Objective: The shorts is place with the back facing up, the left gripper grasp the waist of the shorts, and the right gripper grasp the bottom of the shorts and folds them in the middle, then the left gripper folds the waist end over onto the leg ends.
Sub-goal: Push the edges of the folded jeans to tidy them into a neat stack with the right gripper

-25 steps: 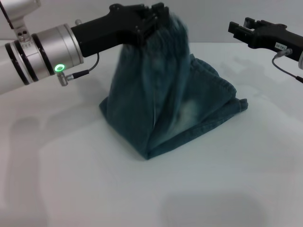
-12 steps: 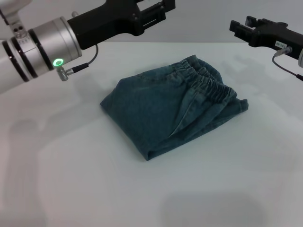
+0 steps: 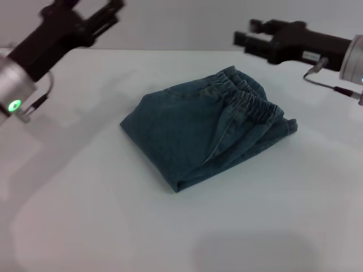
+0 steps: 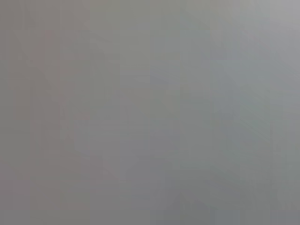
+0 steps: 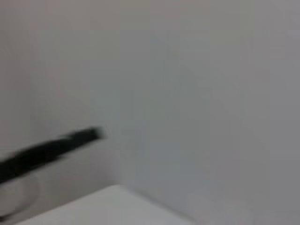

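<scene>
The shorts (image 3: 193, 127) lie folded into a compact blue denim bundle in the middle of the white table (image 3: 85, 215). Their gathered waist (image 3: 252, 101) rests on top at the bundle's right side. A lower denim layer (image 3: 289, 126) sticks out just beyond it. My left gripper (image 3: 99, 12) hangs high at the far left, open and empty, well away from the cloth. High at the far right my right gripper (image 3: 245, 33) is also open and empty, above and behind the waist. The left wrist view shows only a blank grey surface.
In the right wrist view there is a blurred dark bar (image 5: 47, 150) against a pale wall, and a corner of the table (image 5: 117, 206). Bare table surrounds the shorts on all sides.
One second ago my left gripper held the waist up. It let go, the shorts dropped flat, and the arm has since pulled back to the left. My right gripper has shifted left.
</scene>
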Controlling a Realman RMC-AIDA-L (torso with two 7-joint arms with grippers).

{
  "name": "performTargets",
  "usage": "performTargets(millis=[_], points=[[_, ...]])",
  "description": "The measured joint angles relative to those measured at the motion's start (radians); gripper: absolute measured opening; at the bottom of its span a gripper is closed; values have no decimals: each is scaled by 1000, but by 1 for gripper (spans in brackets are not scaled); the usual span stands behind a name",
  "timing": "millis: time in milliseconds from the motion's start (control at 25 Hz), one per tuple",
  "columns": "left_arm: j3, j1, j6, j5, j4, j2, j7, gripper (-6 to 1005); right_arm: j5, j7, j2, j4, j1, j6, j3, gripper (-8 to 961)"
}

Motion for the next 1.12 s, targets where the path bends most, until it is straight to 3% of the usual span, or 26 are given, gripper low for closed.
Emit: performTargets(millis=[280, 440, 640, 1120], points=[[0, 88, 15, -76, 0, 0, 27, 845, -121, 54, -20, -37, 69, -285, -104, 529], [0, 118, 25, -93, -2, 0, 41, 845, -294, 137, 9, -87, 113, -360, -135, 529], [-1, 136, 39, -95, -22, -2, 55, 846, -415, 205, 37, -100, 143, -366, -211, 529], [-1, 177, 107, -129, -63, -1, 56, 845, -421, 306, 39, -76, 152, -300, -461, 529]])
